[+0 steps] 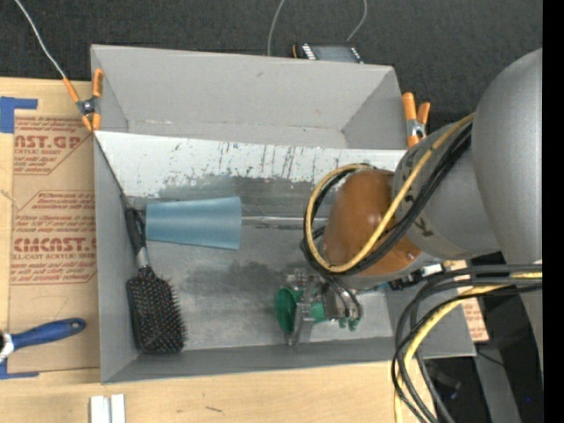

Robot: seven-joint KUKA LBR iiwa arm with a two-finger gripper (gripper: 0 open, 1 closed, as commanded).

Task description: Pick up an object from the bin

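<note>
Three things lie loose on the floor of the grey metal bin (264, 86). A pale blue cup (194, 223) lies on its side toward the left, wider end to the right. A black hairbrush (154, 311) lies along the left wall, its bristle head near the front corner. A small green thing (285, 309) sits by the front wall, right of the middle. My fingers (319, 311) are low over the floor just beside it. I cannot tell how far open they are, or whether the green thing is between them. The bin floor is bare metal, scuffed dull in the middle and streaked with dark scratches below the back wall. The bin stands on a pale wooden counter (264, 404). Behind it is a dark speckled surface (176, 7), with a black box (328, 53) at the rim.
</note>
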